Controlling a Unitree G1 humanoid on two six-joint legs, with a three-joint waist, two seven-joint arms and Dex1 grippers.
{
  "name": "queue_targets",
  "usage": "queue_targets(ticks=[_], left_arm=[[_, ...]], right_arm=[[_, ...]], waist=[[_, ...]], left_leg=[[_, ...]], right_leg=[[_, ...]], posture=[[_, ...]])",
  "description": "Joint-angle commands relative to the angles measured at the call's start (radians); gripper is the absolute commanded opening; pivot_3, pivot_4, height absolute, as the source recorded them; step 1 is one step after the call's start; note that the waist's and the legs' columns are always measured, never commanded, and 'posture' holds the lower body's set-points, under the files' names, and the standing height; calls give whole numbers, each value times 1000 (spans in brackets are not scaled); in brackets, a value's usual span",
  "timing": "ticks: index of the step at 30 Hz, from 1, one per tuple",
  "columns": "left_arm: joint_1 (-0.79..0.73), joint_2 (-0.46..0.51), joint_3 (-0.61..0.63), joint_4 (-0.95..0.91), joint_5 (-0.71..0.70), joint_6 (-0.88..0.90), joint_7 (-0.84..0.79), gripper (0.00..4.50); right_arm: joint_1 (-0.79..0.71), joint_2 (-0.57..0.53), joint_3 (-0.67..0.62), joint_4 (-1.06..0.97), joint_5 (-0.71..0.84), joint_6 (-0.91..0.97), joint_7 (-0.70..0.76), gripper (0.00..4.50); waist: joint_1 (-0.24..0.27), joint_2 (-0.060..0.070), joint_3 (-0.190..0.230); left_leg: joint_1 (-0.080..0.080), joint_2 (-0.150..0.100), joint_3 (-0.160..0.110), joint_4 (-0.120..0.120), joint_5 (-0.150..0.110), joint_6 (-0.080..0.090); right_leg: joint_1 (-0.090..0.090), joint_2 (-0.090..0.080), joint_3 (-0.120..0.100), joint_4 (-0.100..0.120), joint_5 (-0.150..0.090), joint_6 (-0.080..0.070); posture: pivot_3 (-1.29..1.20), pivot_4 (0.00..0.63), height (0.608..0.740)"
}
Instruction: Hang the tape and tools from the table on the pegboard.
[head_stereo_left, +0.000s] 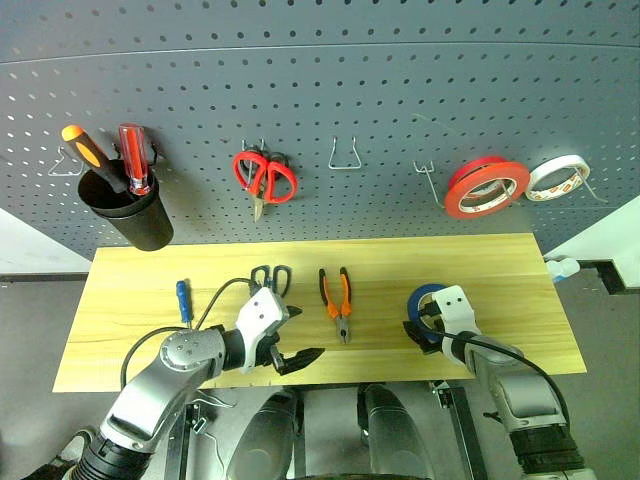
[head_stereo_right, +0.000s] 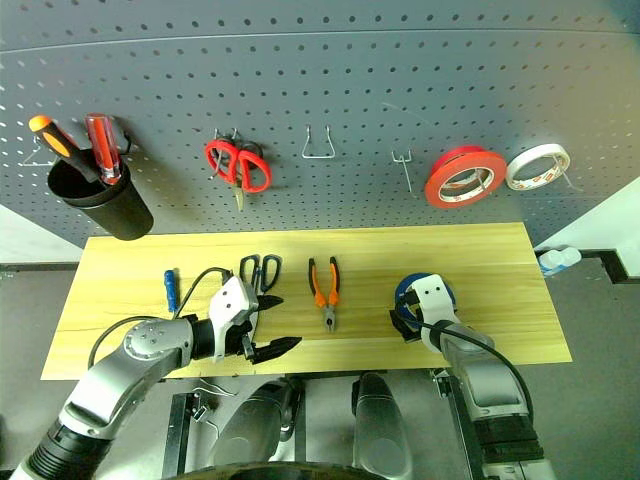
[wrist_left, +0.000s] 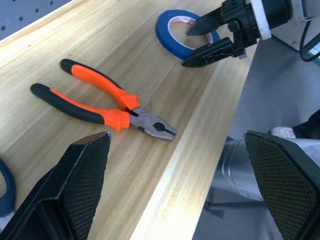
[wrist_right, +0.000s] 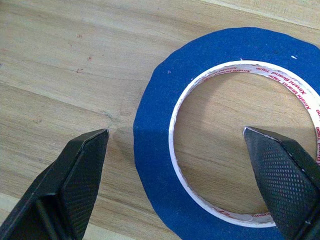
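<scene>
From the head views, none of the desk items is hung yet: the blue tape (head_stereo_left: 428, 302), pliers (head_stereo_left: 337, 298), dark scissors (head_stereo_left: 271, 277) and small blue screwdriver (head_stereo_left: 183, 300) all lie on the desk (head_stereo_left: 150, 290) below the pegboard (head_stereo_left: 350, 90).

In the left wrist view, the left gripper (wrist_left: 182, 187) has wide jaws, empty, near the pliers.

In the right wrist view, the right gripper (wrist_right: 180, 192) has wide jaws, one finger outside the tape ring and one inside.

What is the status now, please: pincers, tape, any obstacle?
Both pincers open, left pincer empty. Right pincer straddles blue tape, flat on table. No obstacle seen.
</scene>
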Motion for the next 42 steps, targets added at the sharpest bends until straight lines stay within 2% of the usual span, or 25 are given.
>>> queue_targets(ticks=[1,42], left_arm=[[2,3,-3,-8,5,-24,-4,4440],[-27,-9,-24,33,24,-48,-8,4440]], right_arm=[[6,10,-8,-2,10,-2,2,4130],[3,10,-10,13,9,-5,-6,4130]], waist=[[0,0,0],[0,0,-3]], left_leg=[[0,0,0,0,0,0],[0,0,0,2,1,-1]], right_leg=[[0,0,0,0,0,0],[0,0,0,2,1,-1]], posture=[[34,246,720],[26,234,720]])
